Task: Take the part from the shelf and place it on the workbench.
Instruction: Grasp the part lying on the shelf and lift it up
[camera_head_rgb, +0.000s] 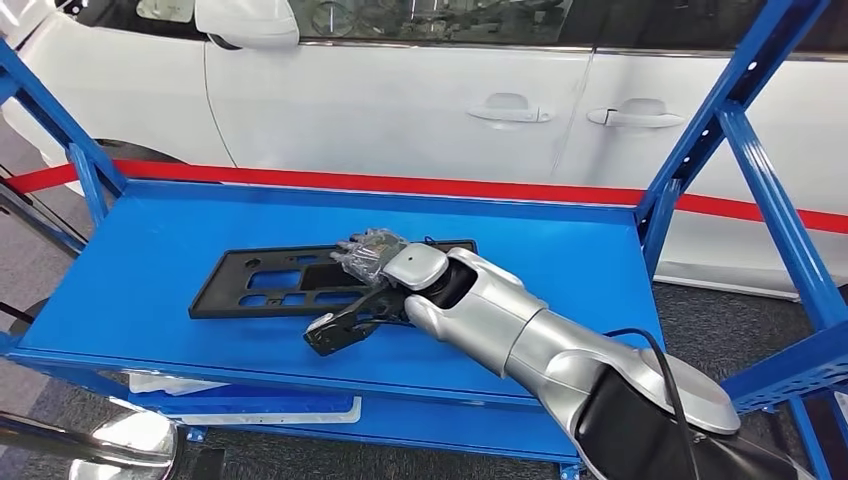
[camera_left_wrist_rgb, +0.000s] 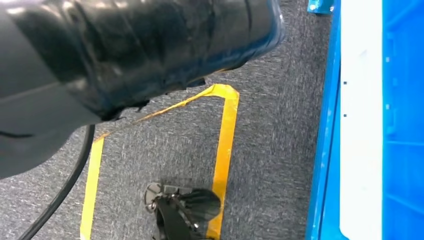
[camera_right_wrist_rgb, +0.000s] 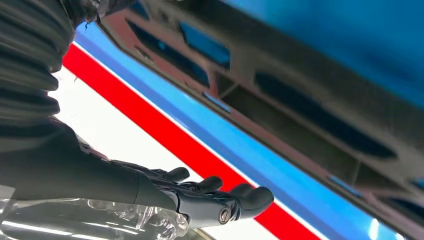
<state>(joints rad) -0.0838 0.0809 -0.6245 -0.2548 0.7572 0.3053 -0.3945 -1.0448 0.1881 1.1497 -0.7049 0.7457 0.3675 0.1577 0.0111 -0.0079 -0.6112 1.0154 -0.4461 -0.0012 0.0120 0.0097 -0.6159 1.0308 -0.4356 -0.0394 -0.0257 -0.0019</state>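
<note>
The part (camera_head_rgb: 300, 283) — a flat black plastic panel with rectangular cut-outs — lies flat on the blue shelf (camera_head_rgb: 150, 260), its long side running across the shelf, roughly in the middle of the surface. The right hand (camera_head_rgb: 372, 278) sits at the part's right end: its fingers (camera_head_rgb: 362, 247) are open above the panel, and the wrist camera's mount reaches out below the panel's near edge; the hand does not grip the panel. In the right wrist view the fingertips (camera_right_wrist_rgb: 250, 197) appear loosely bent rather than closed tight, with the part (camera_right_wrist_rgb: 300, 115) just beside them. The silver right arm (camera_head_rgb: 540, 345) stretches in from the lower right. Behind the shelf runs a red barrier strip (camera_head_rgb: 400, 185), and beyond it stands a white car (camera_head_rgb: 400, 90). The left wrist view looks at grey carpet (camera_left_wrist_rgb: 270, 125) marked with yellow tape (camera_left_wrist_rgb: 223, 145).
</note>
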